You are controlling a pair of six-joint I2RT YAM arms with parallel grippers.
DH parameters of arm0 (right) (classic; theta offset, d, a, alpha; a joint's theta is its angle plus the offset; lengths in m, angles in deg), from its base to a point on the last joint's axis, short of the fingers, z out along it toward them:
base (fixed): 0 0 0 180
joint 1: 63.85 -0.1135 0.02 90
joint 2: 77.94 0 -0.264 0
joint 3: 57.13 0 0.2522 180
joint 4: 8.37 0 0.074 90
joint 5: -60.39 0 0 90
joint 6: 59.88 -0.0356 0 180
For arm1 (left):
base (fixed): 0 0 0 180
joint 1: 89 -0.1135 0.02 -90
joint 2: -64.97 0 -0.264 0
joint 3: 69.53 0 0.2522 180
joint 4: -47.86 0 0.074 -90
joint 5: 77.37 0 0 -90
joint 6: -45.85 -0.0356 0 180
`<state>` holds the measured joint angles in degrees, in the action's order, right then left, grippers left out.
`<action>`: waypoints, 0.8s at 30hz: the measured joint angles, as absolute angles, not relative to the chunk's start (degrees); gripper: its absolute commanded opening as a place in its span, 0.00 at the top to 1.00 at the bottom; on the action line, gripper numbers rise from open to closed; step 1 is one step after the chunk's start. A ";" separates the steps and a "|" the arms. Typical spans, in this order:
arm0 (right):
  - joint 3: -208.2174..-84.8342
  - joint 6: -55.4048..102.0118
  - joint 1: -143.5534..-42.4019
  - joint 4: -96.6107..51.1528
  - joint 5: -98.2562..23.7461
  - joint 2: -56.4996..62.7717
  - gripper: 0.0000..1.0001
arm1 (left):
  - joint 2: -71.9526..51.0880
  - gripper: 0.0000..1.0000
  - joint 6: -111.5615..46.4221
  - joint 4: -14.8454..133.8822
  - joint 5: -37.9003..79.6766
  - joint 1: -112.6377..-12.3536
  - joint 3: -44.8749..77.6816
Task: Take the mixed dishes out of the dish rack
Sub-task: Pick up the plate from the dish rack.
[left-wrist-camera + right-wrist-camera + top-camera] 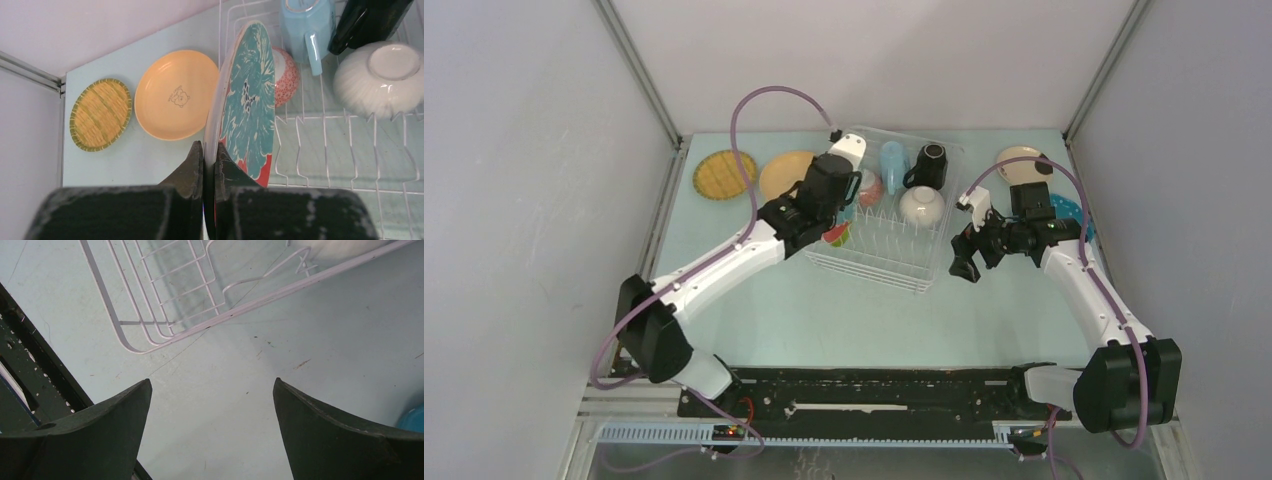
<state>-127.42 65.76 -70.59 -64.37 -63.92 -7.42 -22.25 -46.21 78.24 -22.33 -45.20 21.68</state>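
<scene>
Check the left arm first: in the left wrist view its fingers (209,152) are pressed onto the lower rim of the red floral plate (247,100), one finger on each face, pinching it. The plate stands on edge at the left side of the dish rack (879,265), its teal and red face turned toward the rack's interior. Directly behind the plate in that view you see a red-speckled bowl (286,75), and at the upper right of the frame the light-blue cup (306,20) with its handle pointing down the frame, the black mug (370,20) and the white bowl (382,75), which lies upside down with its foot ring facing the camera. Two plates lie flat on the tabletop (824,310) outside the rack, in the left half of the frame: the orange plate (176,95) next to the rack wall, and the yellow woven-pattern plate (100,114) just beside it, farther left. Then check the right arm: its fingers (211,382) are spread wide with nothing between them, hanging over bare tabletop near a corner of the rack. In the top view, a cream plate (1019,160) and a blue plate (1072,215) lie on the tabletop at the right of the frame, the blue one partly covered by the right arm.
</scene>
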 measured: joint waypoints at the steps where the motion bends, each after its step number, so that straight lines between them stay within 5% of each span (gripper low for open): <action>1: -127.42 65.76 -70.59 -64.35 -63.92 -7.42 0.00 | -21.42 1.00 -46.74 78.09 -22.36 -45.16 21.60; 24: -127.42 65.60 -70.44 -64.35 -66.61 -8.80 0.00 | -5.04 1.00 -44.09 72.85 -17.85 -41.45 11.94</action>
<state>-127.42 65.60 -70.44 -64.35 -66.61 -8.80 -5.04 -44.09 72.85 -17.85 -41.45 11.94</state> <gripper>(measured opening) 0.997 0.060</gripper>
